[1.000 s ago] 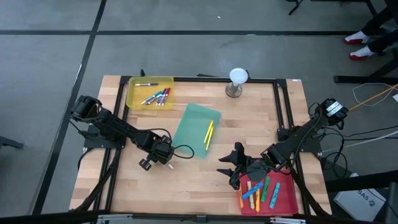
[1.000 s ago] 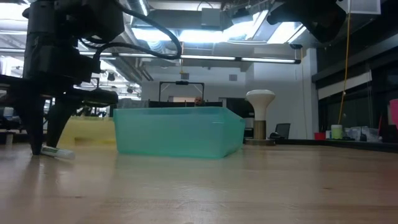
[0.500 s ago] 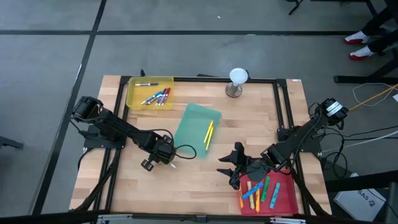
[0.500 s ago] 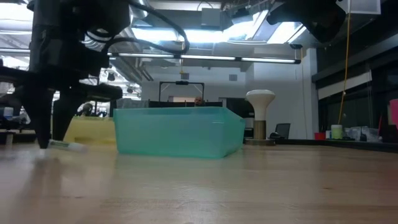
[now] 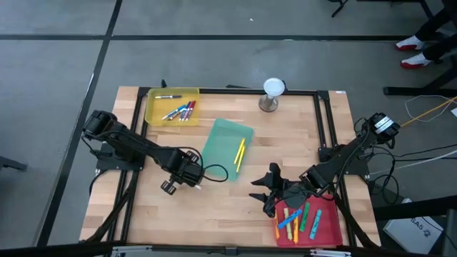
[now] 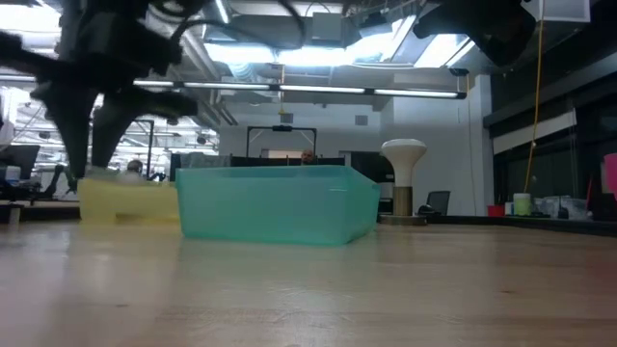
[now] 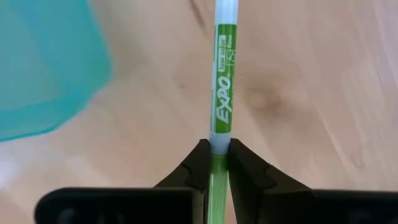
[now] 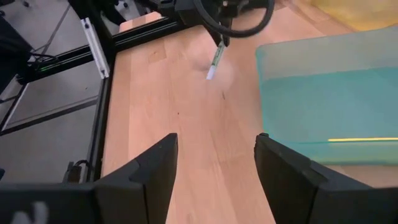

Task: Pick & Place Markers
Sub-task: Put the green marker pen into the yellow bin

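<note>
Green marker (image 7: 222, 106), "EXPO low odor fine", pinched in left gripper (image 7: 216, 163); right gripper (image 8: 214, 165) spread.

Bright ceiling lights glare; left claw (image 6: 92, 169) motion-blurred.

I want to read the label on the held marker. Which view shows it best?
The left wrist view: the green marker fills the frame, label legible, clamped by the left gripper. The right wrist view shows it small and far; the high view barely; the low view hides it.
</note>
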